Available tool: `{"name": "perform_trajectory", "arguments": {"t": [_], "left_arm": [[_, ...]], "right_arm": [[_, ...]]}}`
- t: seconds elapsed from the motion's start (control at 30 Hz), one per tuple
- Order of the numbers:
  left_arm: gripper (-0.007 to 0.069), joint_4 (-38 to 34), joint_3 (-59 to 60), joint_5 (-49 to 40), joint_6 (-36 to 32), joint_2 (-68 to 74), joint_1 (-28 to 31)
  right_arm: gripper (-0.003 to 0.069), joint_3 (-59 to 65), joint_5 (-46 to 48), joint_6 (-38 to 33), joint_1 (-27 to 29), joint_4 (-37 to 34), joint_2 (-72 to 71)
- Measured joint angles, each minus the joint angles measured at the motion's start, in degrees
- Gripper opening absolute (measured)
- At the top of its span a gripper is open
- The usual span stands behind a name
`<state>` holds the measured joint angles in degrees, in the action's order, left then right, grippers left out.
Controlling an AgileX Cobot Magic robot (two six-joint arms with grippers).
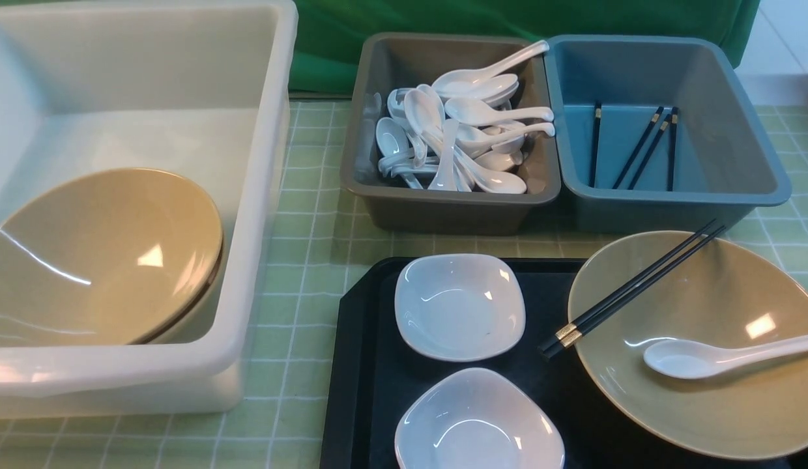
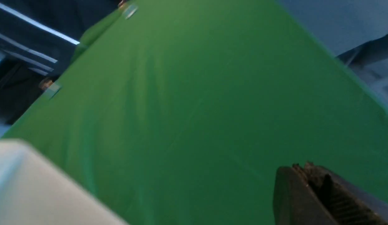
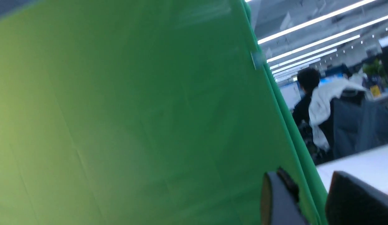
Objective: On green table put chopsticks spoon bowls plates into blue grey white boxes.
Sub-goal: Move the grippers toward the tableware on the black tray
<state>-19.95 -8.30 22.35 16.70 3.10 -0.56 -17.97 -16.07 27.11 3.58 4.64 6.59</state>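
**Green table point(image 1: 313, 195) with the dishes half sorted**

Pale green cloth with thin white grid lines covers the table, and a plain green backdrop point(image 1: 508, 19) hangs at the far side. Far left sits the big translucent white box point(image 1: 260, 195) with a rolled rim, and a glossy tan bowl point(image 1: 98, 260) is tilted inside it. Middle far, the grey box point(image 1: 443, 212) holds a messy heap of shiny white ceramic spoons point(image 1: 462, 137), one handle poking over its right rim. Right up against it, the blue box point(image 1: 664, 202) has four thin black chopsticks point(image 1: 594, 146) with gold bands on its floor.

Near right, a textured black tray point(image 1: 365, 365) carries two small rounded-square white plates point(image 1: 459, 306), the nearer plate point(image 1: 479, 423) cut off by the frame. Beside them is a second bowl point(image 1: 691, 417), wide and shallow. One spoon point(image 1: 678, 358) lies in it, and a chopstick pair point(image 1: 638, 284) rests across its left rim.

Left claw point(image 2: 302, 167) is pressed together on nothing. Right claw point(image 3: 309, 184) is spread, nothing between. Both face the backdrop.
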Motion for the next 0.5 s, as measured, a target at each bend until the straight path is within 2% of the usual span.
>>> {"name": "perform_trajectory", "arguments": {"t": [0.1,0.17,0.2,0.23,0.3,0.43,0.5], "left_arm": [[-0.0002,1.84,-8.09,-5.78,-0.75,4.67,0.0],[-0.0002,5.03,-17.91,-18.31,-2.72,10.57,0.0],[-0.0002,5.26,-19.27,-20.58,-2.86,11.63,0.0],[-0.0002,6.97,-23.48,-28.37,-4.07,15.45,0.0],[-0.0002,9.04,-27.69,-38.55,-5.5,21.35,0.0],[-0.0002,13.7,-30.28,-46.16,-8.28,29.37,0.0],[-0.0002,14.59,-30.28,-46.99,-8.54,30.72,0.0]], "right_arm": [[0.0236,-8.13,4.05,0.0,0.0,0.0,4.99],[0.0236,-17.68,13.2,-0.83,0.0,0.0,12.03],[0.0236,-17.68,13.2,-0.83,0.0,0.0,12.03],[0.0236,-22.42,20.91,-2.5,0.0,0.0,16.8],[0.0236,-25.6,27.95,-5.97,0.0,0.0,21.91],[0.0236,-26.63,32.45,-14.87,-0.07,-0.22,28.68],[0.0236,-26.63,32.89,-15.24,-0.07,-0.45,29.5]]}}
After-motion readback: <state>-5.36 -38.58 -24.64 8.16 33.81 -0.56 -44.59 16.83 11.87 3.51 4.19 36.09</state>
